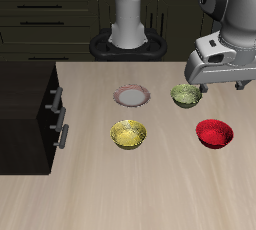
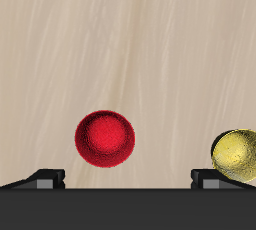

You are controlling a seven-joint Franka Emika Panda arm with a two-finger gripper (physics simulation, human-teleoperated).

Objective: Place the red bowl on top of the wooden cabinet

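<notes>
The red bowl (image 1: 214, 132) sits on the light wood table near its front, beside the yellow bowl (image 1: 128, 133). My gripper (image 1: 207, 86) hangs above the table, higher than the bowls and a little farther back than the red bowl. It is open and empty. In the wrist view the red bowl (image 2: 105, 139) lies just ahead of the spread fingertips (image 2: 45, 179), with my gripper (image 2: 128, 179) roughly in line with it and well above it. The wooden cabinet (image 1: 25, 99), dark with three silver handles, stands at the far side of the table from the red bowl.
An olive-green bowl (image 1: 185, 95) sits just under the gripper in the exterior view. A white plate (image 1: 132, 96) lies at mid table. The yellow bowl (image 2: 237, 152) shows at the edge of the wrist view. The robot's base (image 1: 128, 34) stands at the back.
</notes>
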